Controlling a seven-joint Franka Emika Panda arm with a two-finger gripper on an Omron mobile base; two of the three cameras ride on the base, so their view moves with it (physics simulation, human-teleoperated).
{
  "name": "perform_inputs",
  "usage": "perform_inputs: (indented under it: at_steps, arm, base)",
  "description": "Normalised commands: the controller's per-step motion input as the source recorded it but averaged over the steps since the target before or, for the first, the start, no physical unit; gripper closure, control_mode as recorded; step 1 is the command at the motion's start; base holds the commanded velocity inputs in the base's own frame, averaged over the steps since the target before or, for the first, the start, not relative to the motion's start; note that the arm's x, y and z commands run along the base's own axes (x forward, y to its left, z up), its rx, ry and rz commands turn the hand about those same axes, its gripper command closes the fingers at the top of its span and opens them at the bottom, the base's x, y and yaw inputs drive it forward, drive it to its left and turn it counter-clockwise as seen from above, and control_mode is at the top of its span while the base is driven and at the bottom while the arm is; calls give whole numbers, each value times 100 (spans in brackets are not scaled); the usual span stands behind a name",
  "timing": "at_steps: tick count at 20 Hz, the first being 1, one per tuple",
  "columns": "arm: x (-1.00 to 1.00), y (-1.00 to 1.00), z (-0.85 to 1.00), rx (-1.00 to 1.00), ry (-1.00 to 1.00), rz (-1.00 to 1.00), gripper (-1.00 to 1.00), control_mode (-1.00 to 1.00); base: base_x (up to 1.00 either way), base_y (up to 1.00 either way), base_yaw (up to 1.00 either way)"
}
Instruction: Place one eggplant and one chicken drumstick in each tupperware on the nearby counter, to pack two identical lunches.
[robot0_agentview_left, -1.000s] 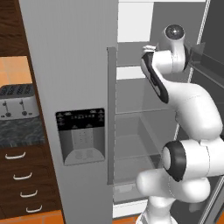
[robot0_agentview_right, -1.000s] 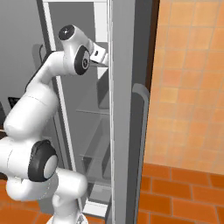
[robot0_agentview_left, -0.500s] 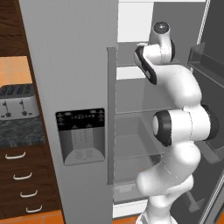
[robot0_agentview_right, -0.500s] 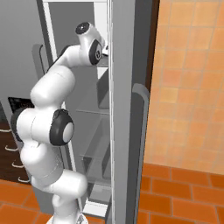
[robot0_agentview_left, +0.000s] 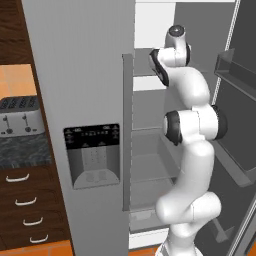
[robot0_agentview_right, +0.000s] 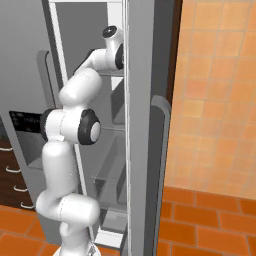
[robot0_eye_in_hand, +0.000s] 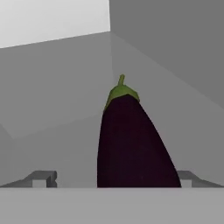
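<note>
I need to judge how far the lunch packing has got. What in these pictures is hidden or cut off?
- Eggplant: hand view, its near end is cut off at the bottom.
- Hand: left base view, it reaches into the fridge; the arm covers it.
- Toaster: left base view, cut off by the left edge.
- Counter: its top is mostly beyond the frame.
</note>
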Motion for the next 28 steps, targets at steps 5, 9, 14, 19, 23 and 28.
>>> perform_inputs:
  at_steps: [5, 9, 14, 19, 23, 28]
  arm:
    - [50, -6, -54, 0, -23, 4, 100, -100]
    - [0, 0, -85, 0, -42, 9, 100, -100]
    - [-29, 2, -25, -1, -25, 11, 100, -100]
    - [-100, 35, 73, -8, 15, 3, 100, -100]
    - [-100, 68, 88, -16, 33, 0, 100, -100]
    - [-100, 70, -7, -20, 5, 5, 100, -100]
  base:
    - [0, 0, 0]
    - [0, 0, 0]
    - [0, 0, 0]
    - [0, 0, 0]
    - [0, 0, 0]
    - [0, 0, 0]
